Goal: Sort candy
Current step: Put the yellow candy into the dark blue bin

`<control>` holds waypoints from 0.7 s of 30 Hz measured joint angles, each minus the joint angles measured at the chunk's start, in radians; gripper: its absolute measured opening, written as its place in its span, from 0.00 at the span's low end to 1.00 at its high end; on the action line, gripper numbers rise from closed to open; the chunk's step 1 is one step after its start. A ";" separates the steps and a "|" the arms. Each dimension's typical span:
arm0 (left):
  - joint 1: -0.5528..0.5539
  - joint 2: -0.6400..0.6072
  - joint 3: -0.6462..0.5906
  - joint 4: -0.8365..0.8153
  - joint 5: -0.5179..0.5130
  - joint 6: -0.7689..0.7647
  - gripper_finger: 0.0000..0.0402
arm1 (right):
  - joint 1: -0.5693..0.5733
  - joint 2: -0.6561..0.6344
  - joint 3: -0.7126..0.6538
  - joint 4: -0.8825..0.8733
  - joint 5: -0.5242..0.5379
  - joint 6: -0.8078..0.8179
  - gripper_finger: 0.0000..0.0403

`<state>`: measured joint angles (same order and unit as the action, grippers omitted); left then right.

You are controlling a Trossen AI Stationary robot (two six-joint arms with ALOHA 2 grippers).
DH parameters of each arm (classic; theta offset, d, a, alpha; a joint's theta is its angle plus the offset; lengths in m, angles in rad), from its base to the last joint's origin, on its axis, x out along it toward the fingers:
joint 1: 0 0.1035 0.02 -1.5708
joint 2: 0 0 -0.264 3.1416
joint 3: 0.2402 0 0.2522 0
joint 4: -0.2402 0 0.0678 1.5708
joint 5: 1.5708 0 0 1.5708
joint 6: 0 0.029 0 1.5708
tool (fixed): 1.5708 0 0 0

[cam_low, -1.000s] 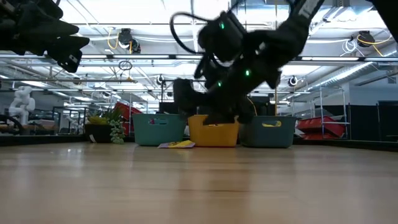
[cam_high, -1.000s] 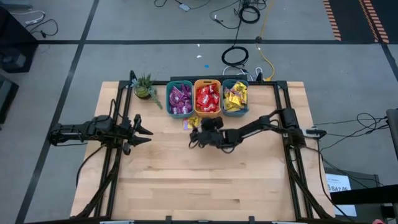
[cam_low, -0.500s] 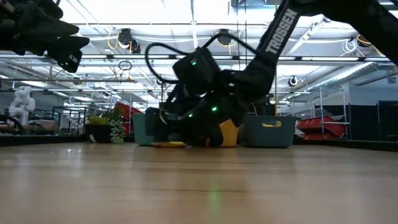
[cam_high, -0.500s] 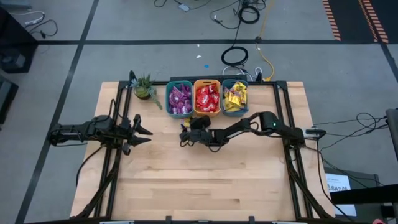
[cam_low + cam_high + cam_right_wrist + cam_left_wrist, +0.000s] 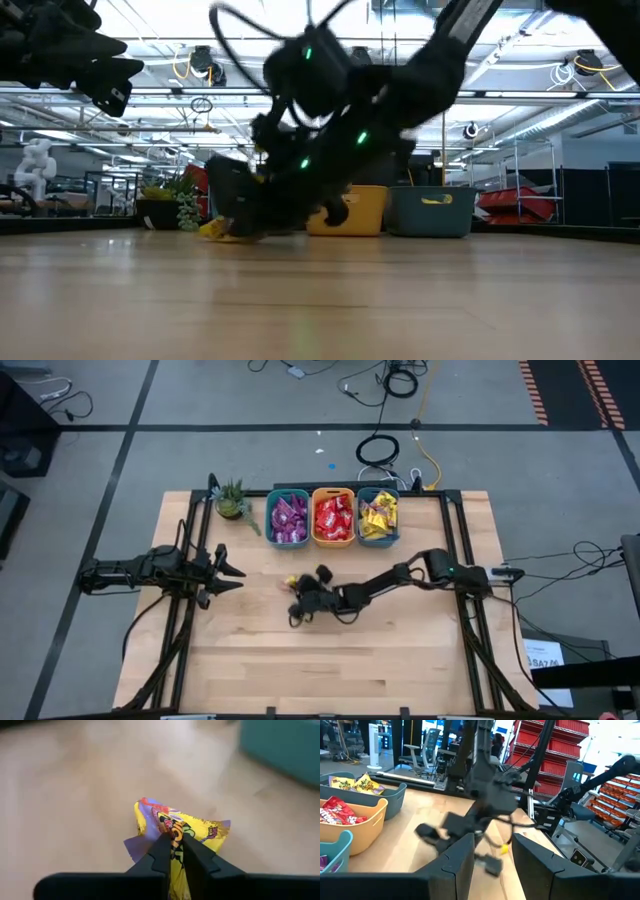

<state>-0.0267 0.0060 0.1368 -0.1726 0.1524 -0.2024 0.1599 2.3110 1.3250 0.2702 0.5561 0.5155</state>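
My right gripper [image 5: 173,851] has pulled back toward six o'clock from the bins, pinched shut on a crinkled yellow foil candy packet [image 5: 176,829] just above mid-table; I judge the pick made. Left gripper [image 5: 232,571] waits at nine o'clock, fingers parted.

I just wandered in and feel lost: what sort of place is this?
Probably a robotics lab or workshop in a warehouse-like hall: red storage racks, loose cables on a taped concrete floor, and a wooden table with two robot arms.
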 joint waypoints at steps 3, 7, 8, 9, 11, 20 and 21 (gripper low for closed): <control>0.000 0.000 0.000 0.000 0.000 0.000 0.35 | 0.023 -0.120 -0.008 -0.172 -0.023 -0.083 0.04; 0.000 0.000 0.000 0.000 0.000 0.000 0.35 | 0.024 -0.371 -0.007 -0.351 0.058 -0.111 0.01; 0.000 0.000 0.000 -0.001 0.000 0.000 0.35 | 0.018 -0.447 -0.002 -0.378 0.094 -0.112 0.01; 0.000 0.000 0.000 -0.001 0.000 0.000 0.35 | 0.010 -0.514 0.001 -0.410 0.126 -0.113 0.01; 0.000 0.000 0.000 0.000 0.000 0.000 0.35 | -0.008 -0.634 -0.002 -0.499 0.177 -0.127 0.02; 0.000 0.000 0.000 -0.001 0.000 0.000 0.35 | -0.185 -0.952 0.000 -0.950 0.334 -0.040 0.00; 0.000 0.000 0.000 -0.001 0.000 0.000 0.35 | -0.215 -0.951 -0.003 -1.007 0.324 -0.006 0.00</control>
<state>-0.0269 0.0059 0.1368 -0.1734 0.1524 -0.2024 -0.0554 1.3598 1.3222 -0.7369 0.8804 0.5091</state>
